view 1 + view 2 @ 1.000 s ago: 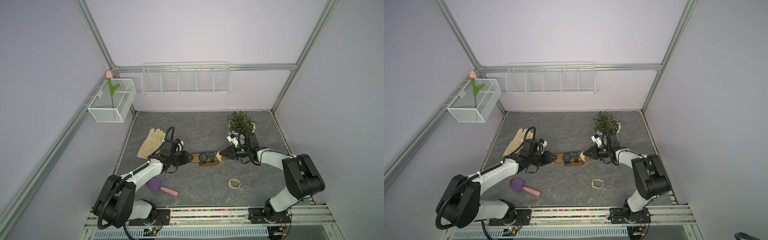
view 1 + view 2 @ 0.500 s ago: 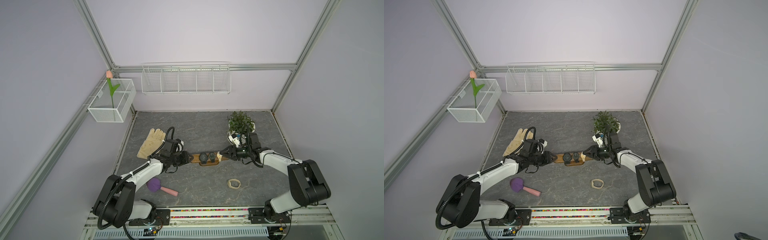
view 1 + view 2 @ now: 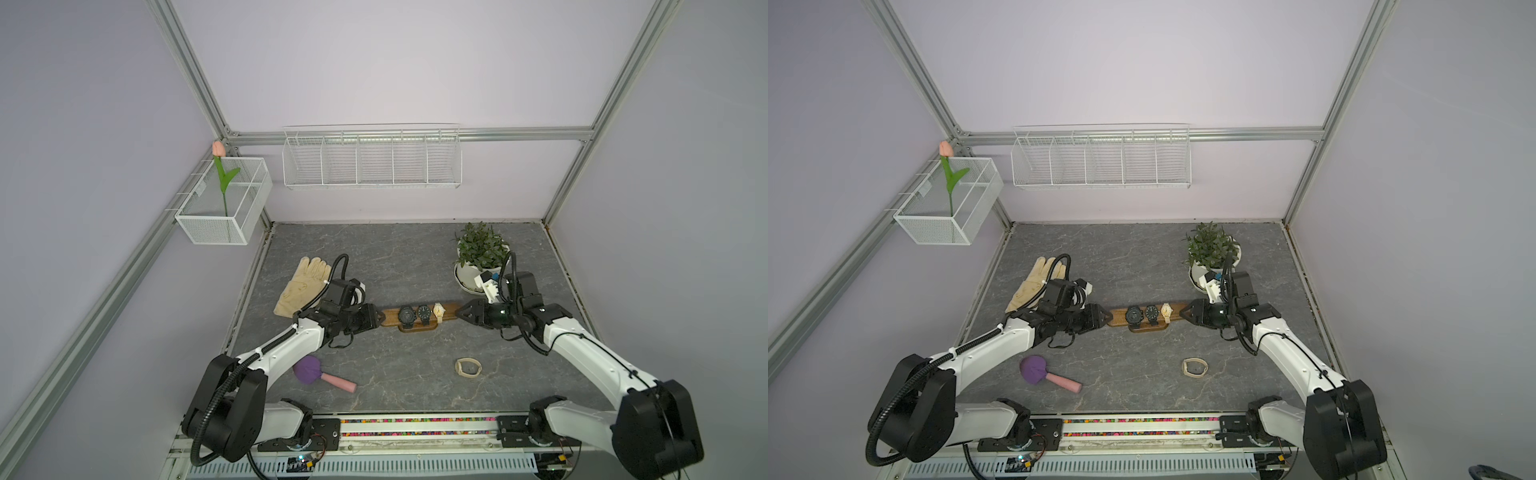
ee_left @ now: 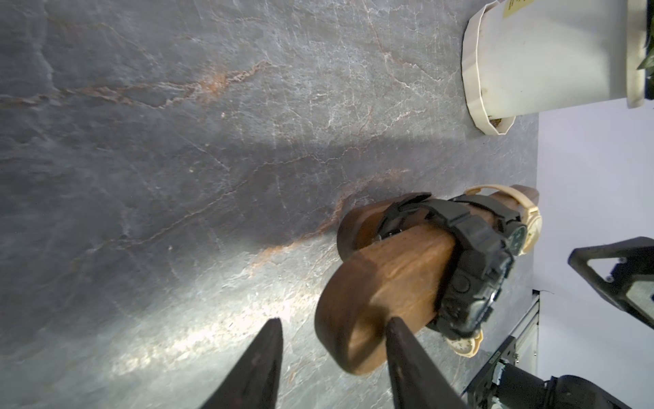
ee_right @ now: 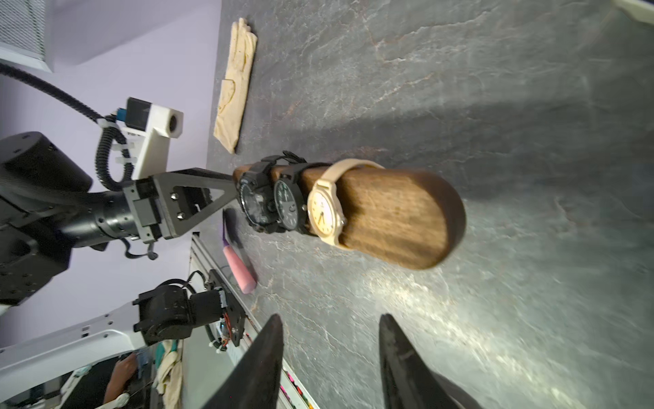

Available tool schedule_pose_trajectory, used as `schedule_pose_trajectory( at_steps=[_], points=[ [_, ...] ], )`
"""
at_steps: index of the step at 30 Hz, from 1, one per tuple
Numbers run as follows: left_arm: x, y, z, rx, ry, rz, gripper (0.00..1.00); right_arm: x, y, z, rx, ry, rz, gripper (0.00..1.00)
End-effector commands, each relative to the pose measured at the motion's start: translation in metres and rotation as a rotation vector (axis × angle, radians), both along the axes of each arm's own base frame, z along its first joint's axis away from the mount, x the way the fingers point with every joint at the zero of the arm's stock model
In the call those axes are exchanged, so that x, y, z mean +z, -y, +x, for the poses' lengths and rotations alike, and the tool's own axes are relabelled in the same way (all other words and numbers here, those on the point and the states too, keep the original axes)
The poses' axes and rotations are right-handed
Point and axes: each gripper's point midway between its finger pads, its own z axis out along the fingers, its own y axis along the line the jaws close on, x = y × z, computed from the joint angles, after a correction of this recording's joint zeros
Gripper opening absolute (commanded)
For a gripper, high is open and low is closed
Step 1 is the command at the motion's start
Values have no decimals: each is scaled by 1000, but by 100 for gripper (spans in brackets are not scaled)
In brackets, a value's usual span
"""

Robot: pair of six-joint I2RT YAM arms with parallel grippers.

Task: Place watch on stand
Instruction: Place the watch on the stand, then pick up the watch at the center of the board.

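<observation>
Resting across the wooden stand (image 5: 396, 219), close to the end that faces the right gripper (image 5: 331, 317), the beige watch (image 5: 323, 212) sits beside two black watches (image 5: 254, 202). That gripper hangs just off the end, jaws apart and empty. The left gripper (image 4: 334, 321) has its jaws spread around the opposite end, not clamping it.

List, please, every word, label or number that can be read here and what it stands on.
None is legible.
Yellow label on white pot: cut off by the frame, unreadable.
Beige watch dial: markings blurred.
Big black watch, slimmer black watch: dials too dark to read.
</observation>
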Motion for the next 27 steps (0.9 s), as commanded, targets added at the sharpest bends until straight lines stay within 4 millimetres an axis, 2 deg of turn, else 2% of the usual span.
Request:
schedule_pose_trajectory(
  at_steps=[1, 5, 8, 12, 17, 27],
  points=[
    [20, -4, 10, 13, 60, 28, 52, -31, 29, -36, -20, -96, -195, 45],
    [31, -6, 14, 18, 84, 45, 56, -46, 37, -65, -30, -155, -282, 46],
    [38, -10, 16, 34, 98, 61, 58, -58, 32, -86, -1, -188, -333, 47],
    [48, -15, 16, 54, 124, 65, 60, -69, 26, -105, 43, -199, -405, 47],
    [60, -18, 14, 70, 150, 55, 61, -74, 15, -111, 91, -186, -434, 46],
    [76, -23, 9, 82, 205, 31, 61, -84, -6, -100, 136, -159, -450, 44]
  ],
)
